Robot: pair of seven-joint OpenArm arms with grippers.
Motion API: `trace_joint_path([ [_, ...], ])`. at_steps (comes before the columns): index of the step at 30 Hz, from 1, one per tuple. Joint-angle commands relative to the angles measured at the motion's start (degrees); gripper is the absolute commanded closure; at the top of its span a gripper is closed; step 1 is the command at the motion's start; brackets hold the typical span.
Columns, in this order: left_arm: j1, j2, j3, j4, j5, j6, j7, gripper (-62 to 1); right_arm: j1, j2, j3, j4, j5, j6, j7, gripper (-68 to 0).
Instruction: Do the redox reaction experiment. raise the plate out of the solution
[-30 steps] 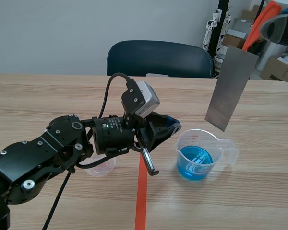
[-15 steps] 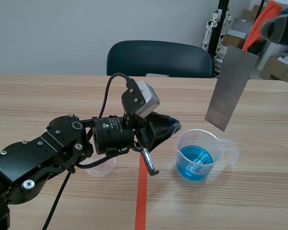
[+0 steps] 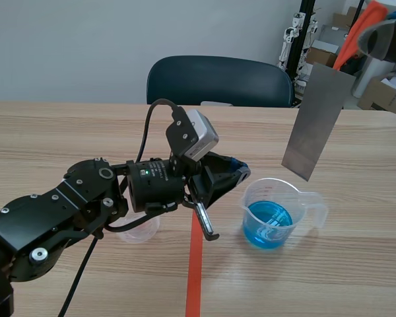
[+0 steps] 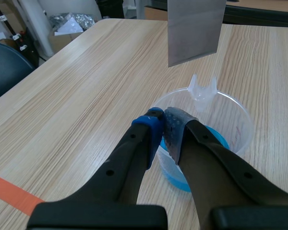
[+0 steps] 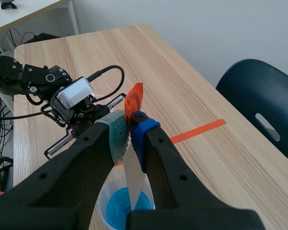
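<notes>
Nothing visibly moved since earlier frame: plate (image 3: 317, 122) at same height, left arm in same spot. Small clear cup (image 3: 140, 231) on worktop (image 3: 53, 132), left of beaker (image 3: 288, 189), under left arm. Left hand (image 4: 162, 125) fingers together, empty, tips just beside beaker rim. Beaker holds blue solution (image 3: 267, 218). Grey plate hangs tilted above beaker, clear of solution. Right hand (image 5: 129, 129) clamped on plate's top end.

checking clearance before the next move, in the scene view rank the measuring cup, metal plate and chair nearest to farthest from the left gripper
From the left gripper:
1. measuring cup, with blue solution, right by the fingertips, just below them.
2. metal plate, hanging above the cup on the right arm's side.
3. chair, past the table's far edge.
</notes>
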Motion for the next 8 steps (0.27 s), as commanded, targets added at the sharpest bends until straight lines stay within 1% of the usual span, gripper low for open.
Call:
trace_joint_path([
  [1,-0.66,0.26,-0.44,0.87,-0.52,0.35,-0.59,-4.0,1.01,0.76,1.36,0.42,1.25,0.87,1.31,-0.2],
  [8,-0.66,0.22,-0.44,0.87,-0.35,0.35,-0.57,-4.0,1.01,0.74,1.36,0.42,1.25,0.87,1.33,-0.3],
])
